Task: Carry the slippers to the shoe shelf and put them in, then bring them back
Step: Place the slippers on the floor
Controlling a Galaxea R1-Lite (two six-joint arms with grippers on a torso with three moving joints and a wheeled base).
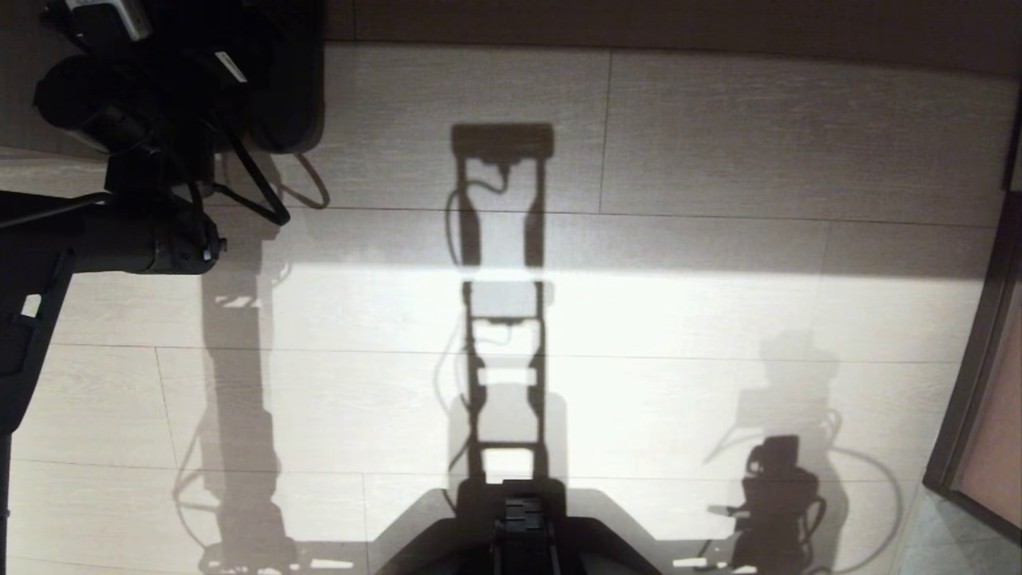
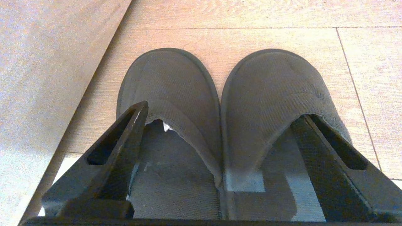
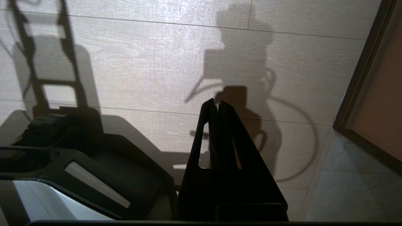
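My left gripper (image 2: 221, 111) stands wide open, low over the slippers (image 2: 220, 106), its two dark fingers (image 2: 125, 141) splayed apart. One fingertip sits at the collar of one slipper; the other finger lies inside the heel opening of the second slipper, its tip tucked under the edge of the upper. Whether either finger actually touches the fabric, I cannot tell. Nothing is clamped between them.

The slippers are a charcoal pair lying flat on the floor (image 2: 282, 18), side by side with their inner edges touching, rounded toes pointing away from my wrist and open heels toward it. A pale wood-grain panel (image 2: 40, 78) runs along the floor close beside one slipper.

From my head camera, my left arm (image 1: 120, 231) reaches forward at the upper left of the view, a dark mass of joints and cables that hides the gripper itself. One dark, rounded shape (image 1: 291, 104) shows just past it. The pale plank floor (image 1: 718, 144) carries long shadows of my own frame and arms.

My right gripper (image 3: 217, 105) hangs parked beside my base (image 3: 94, 163), fingers pressed together and holding nothing, near a dark door frame (image 3: 358, 103).
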